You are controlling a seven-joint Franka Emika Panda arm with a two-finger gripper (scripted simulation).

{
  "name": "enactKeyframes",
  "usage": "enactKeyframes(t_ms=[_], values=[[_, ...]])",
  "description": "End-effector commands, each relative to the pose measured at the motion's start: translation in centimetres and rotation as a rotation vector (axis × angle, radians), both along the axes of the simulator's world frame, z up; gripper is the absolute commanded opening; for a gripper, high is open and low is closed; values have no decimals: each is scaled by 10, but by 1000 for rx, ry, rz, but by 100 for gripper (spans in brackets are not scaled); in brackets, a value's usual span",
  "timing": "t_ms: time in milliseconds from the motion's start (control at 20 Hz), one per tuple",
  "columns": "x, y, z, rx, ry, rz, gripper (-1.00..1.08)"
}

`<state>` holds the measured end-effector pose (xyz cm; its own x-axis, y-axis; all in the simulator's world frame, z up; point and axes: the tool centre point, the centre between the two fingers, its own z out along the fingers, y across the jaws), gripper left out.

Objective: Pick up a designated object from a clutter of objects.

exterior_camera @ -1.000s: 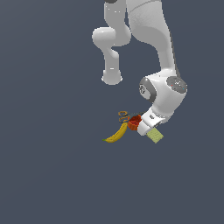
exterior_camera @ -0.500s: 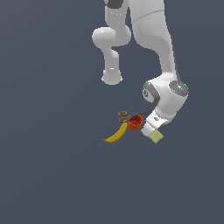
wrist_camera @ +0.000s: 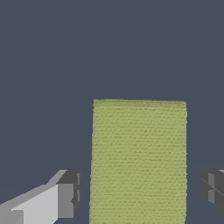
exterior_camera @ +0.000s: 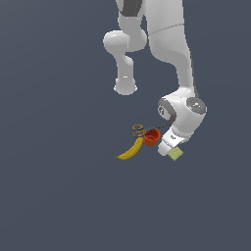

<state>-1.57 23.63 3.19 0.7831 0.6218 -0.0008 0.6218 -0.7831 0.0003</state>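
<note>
The designated object, a flat yellow-green sponge-like pad [wrist_camera: 139,162], lies on the dark floor and fills the middle of the wrist view. My gripper [wrist_camera: 140,192] is open, one fingertip [wrist_camera: 68,199] on each side of the pad with a gap to it on both sides. In the exterior view the pad [exterior_camera: 176,154] peeks out from under the white hand [exterior_camera: 169,142], which sits low over it. The rest of the clutter lies at the exterior view's left of the pad: a red cup [exterior_camera: 151,137], a yellow banana [exterior_camera: 130,149] and orange-handled scissors [exterior_camera: 139,129].
The arm's white links [exterior_camera: 169,54] rise above the clutter, and its base column [exterior_camera: 125,86] stands behind. The red cup sits close beside the hand.
The hand has dropped lower over the pad across the three exterior frames. The banana, cup and scissors have stayed where they were.
</note>
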Motion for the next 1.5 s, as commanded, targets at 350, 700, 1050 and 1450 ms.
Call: enactKeyframes(t_ms=[350, 700, 1050, 1450], values=[[0, 1, -22, 0, 0, 1, -100], [0, 1, -22, 0, 0, 1, -100], [0, -3, -18, 0, -2, 1, -100], [-5, -21, 7, -1, -2, 1, -100]])
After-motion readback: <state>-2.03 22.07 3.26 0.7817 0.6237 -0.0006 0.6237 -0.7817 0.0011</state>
